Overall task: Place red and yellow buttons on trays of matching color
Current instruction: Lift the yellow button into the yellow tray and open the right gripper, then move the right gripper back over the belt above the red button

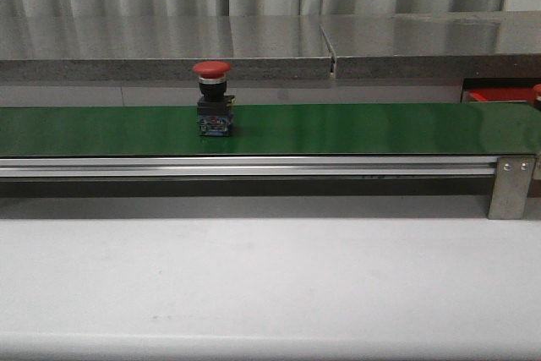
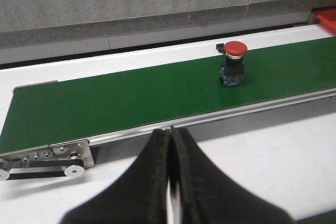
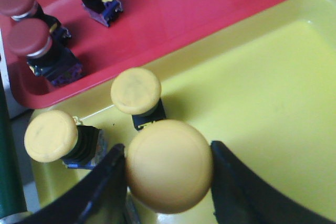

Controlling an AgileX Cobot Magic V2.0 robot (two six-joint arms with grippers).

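Our right end effector (image 3: 168, 182) grips a yellow button (image 3: 169, 165) over the yellow tray (image 3: 273, 93); our left end effector (image 2: 170, 182) is closed, empty.

No text, label, brand, number or sign can be read in any view.

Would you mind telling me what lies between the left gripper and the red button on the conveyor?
In the left wrist view, only white table, the belt's metal rail and bare green belt separate the left gripper from the red button.
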